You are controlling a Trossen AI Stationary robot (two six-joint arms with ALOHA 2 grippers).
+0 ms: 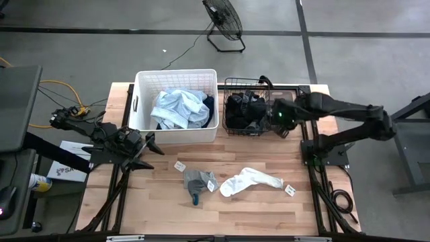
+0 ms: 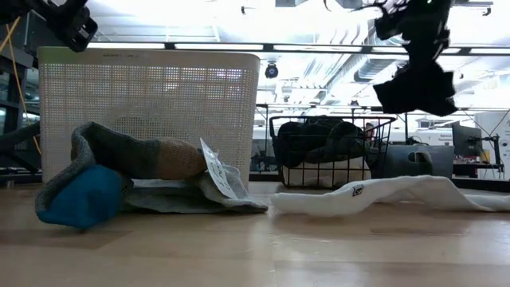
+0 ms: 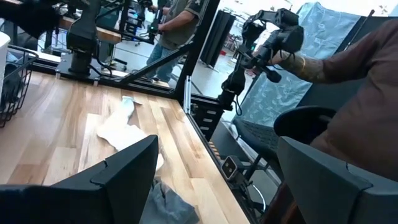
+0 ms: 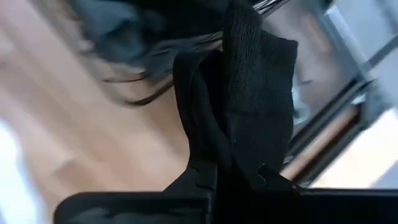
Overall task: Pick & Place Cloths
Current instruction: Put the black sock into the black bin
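My right gripper (image 1: 285, 119) is up above the right side of the black wire basket (image 1: 247, 86) and is shut on a black ribbed cloth (image 2: 418, 84), which hangs clear over the table. More black cloths (image 1: 243, 111) lie in the basket. A grey cloth with a blue end (image 1: 197, 181) and a white sock (image 1: 250, 181) lie on the wood, each with a small white tag. My left gripper (image 1: 149, 153) waits open near the table's left edge, beside the white tub (image 1: 141, 101). My right gripper pinches the black cloth between its two fingers at a bunched upper fold (image 4: 231, 163). The fingers come from above. The cloth hangs slack below them (image 2: 418, 84), lifted clear of basket and table. How many layers are caught cannot be seen.
The white tub holds light blue cloth (image 1: 178, 107) and a dark piece (image 1: 209, 111). A floor fan (image 1: 225, 23) stands beyond the far edge. A person in a brown sleeve (image 3: 367, 81) sits off the table's side. Bare wood lies along the near edge (image 1: 215, 215).
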